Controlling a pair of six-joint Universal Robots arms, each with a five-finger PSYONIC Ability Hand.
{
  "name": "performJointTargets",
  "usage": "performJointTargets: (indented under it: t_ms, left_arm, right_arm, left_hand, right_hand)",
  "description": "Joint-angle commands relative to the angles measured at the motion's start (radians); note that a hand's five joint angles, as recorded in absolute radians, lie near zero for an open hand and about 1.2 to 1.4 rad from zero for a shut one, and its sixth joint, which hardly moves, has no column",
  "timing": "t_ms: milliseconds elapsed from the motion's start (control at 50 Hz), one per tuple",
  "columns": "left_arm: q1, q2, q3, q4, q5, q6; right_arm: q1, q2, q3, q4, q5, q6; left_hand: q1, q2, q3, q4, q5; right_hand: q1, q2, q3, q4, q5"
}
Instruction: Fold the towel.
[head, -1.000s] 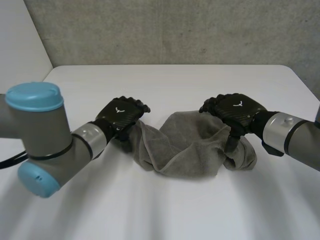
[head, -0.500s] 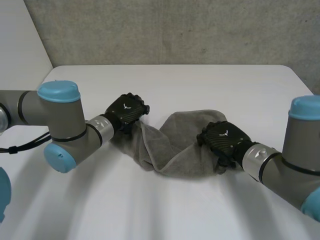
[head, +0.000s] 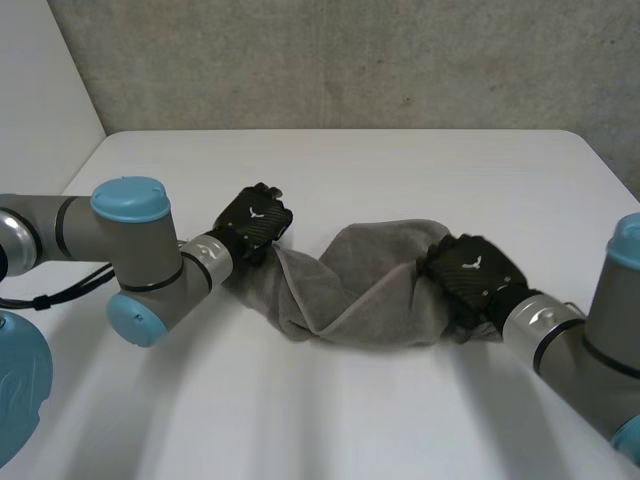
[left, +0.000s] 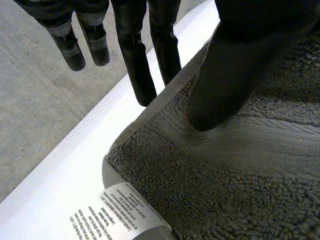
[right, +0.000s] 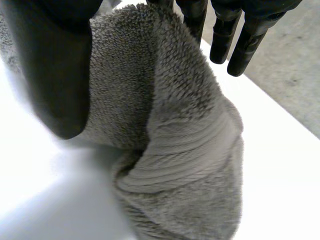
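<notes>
Left hand (head: 255, 218) and right hand (head: 468, 272) pinch, palms down.

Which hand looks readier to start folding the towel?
Probably the left hand: it pinches a flat corner of the towel near its label, while the right hand grips a bunched end.

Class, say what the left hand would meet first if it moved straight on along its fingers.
Probably the bare table just past the edge of the towel that the left hand pinches; depth is unclear.

Lab-like: bare white table (head: 350, 165), grey concrete wall (head: 350, 60)
</notes>
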Motion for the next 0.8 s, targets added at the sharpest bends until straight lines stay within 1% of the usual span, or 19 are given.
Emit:
performJointTargets:
  t_ms: [20,100,140,160,200,220,260,320,360,380,400,420,440,460,500,600,640,680,800]
  left_arm:
    - [0.009,0.008,-0.011,-0.007,-0.001,0.027]
    - [0.012,0.012,-0.020,-0.007,-0.001,0.027]
    - [0.014,0.017,-0.025,-0.008,0.000,0.025]
    - [0.014,0.017,-0.025,-0.008,0.000,0.025]
    - [0.014,0.018,-0.027,-0.015,0.000,0.027]
    - [0.014,0.020,-0.027,-0.024,-0.001,0.027]
    - [0.015,0.024,-0.027,-0.034,0.000,0.027]
    - [0.015,0.032,-0.030,-0.054,0.000,0.027]
    - [0.015,0.037,-0.034,-0.067,0.002,0.027]
    - [0.015,0.043,-0.042,-0.076,0.003,0.027]
    - [0.015,0.051,-0.050,-0.083,0.005,0.027]
    - [0.015,0.051,-0.050,-0.084,0.005,0.027]
    - [0.015,0.058,-0.057,-0.088,0.005,0.027]
    - [0.015,0.066,-0.068,-0.090,0.005,0.027]
    - [0.017,0.074,-0.080,-0.093,0.005,0.027]
    - [0.031,0.110,-0.120,-0.094,0.005,0.025]
    - [0.043,0.124,-0.136,-0.096,0.005,0.025]
    - [0.066,0.155,-0.165,-0.106,0.005,0.025]
    - [0.087,0.192,-0.201,-0.139,0.005,0.025]
  right_arm:
    - [-0.046,-0.047,-0.027,0.018,-0.011,0.061]
    - [-0.059,-0.045,-0.061,0.041,-0.019,0.132]
    - [-0.090,-0.047,-0.094,0.069,-0.063,0.193]
    - [-0.090,-0.047,-0.095,0.069,-0.063,0.193]
    - [-0.124,-0.041,-0.143,0.092,-0.129,0.234]
    - [-0.124,-0.041,-0.144,0.092,-0.129,0.234]
    - [-0.147,-0.015,-0.197,0.116,-0.201,0.276]
    - [-0.151,0.019,-0.231,0.136,-0.226,0.300]
    - [-0.153,0.106,-0.317,0.206,-0.262,0.331]
    - [-0.153,0.106,-0.317,0.207,-0.263,0.331]
    - [-0.153,0.147,-0.358,0.249,-0.269,0.333]
    - [-0.155,0.187,-0.395,0.292,-0.273,0.324]
    - [-0.155,0.188,-0.395,0.293,-0.273,0.323]
    - [-0.156,0.224,-0.429,0.332,-0.275,0.319]
    - [-0.156,0.255,-0.458,0.368,-0.272,0.310]
    - [-0.179,0.301,-0.495,0.415,-0.275,0.239]
    - [-0.199,0.306,-0.504,0.420,-0.269,0.170]
    - [-0.204,0.306,-0.509,0.423,-0.269,0.144]
    - [-0.242,0.297,-0.530,0.481,-0.279,0.101]
  left_hand:
    - [-0.085,-0.085,-0.043,-0.050,-0.090]
    - [-0.138,-0.138,-0.043,-0.050,-0.143]
    - [-0.132,-0.132,-0.043,-0.050,-0.137]
    - [-0.132,-0.132,-0.043,-0.050,-0.137]
    - [-0.114,-0.114,-0.043,-0.050,-0.119]
    - [-0.062,-0.062,-0.043,-0.050,-0.067]
    - [-0.012,-0.012,-0.043,-0.050,-0.016]
    - [0.073,0.074,-0.043,-0.050,0.069]
    - [0.123,0.123,-0.043,-0.050,0.119]
    - [0.193,0.193,-0.043,-0.050,0.188]
    - [0.261,0.261,-0.043,-0.050,0.256]
    - [0.261,0.261,-0.043,-0.050,0.257]
    - [0.328,0.328,-0.043,-0.050,0.323]
    - [0.404,0.405,-0.043,-0.050,0.400]
    - [0.434,0.434,-0.043,-0.050,0.429]
    - [0.434,0.434,-0.043,-0.050,0.429]
    - [0.434,0.434,-0.043,-0.050,0.429]
    - [0.434,0.434,-0.043,-0.050,0.429]
    - [0.434,0.434,-0.043,-0.050,0.429]
  right_hand:
    - [-0.232,-0.229,-0.007,-0.060,-0.225]
    - [-0.232,-0.229,-0.007,-0.060,-0.225]
    - [-0.232,-0.229,-0.007,-0.060,-0.225]
    - [-0.232,-0.229,-0.007,-0.060,-0.225]
    - [-0.232,-0.229,-0.007,-0.060,-0.225]
    - [-0.232,-0.229,-0.007,-0.060,-0.225]
    - [-0.232,-0.229,-0.007,-0.060,-0.225]
    - [-0.232,-0.229,-0.007,-0.060,-0.225]
    - [-0.232,-0.229,-0.007,-0.060,-0.225]
    - [-0.232,-0.229,-0.007,-0.060,-0.225]
    - [-0.232,-0.229,-0.007,-0.060,-0.225]
    - [-0.211,-0.207,-0.007,-0.060,-0.203]
    - [-0.210,-0.207,-0.007,-0.060,-0.203]
    - [-0.181,-0.178,-0.007,-0.060,-0.174]
    - [-0.166,-0.163,-0.007,-0.060,-0.159]
    - [-0.134,-0.131,-0.007,-0.060,-0.127]
    - [-0.072,-0.069,-0.007,-0.060,-0.065]
    - [-0.058,-0.055,-0.007,-0.060,-0.050]
    - [-0.052,-0.049,-0.007,-0.060,-0.044]
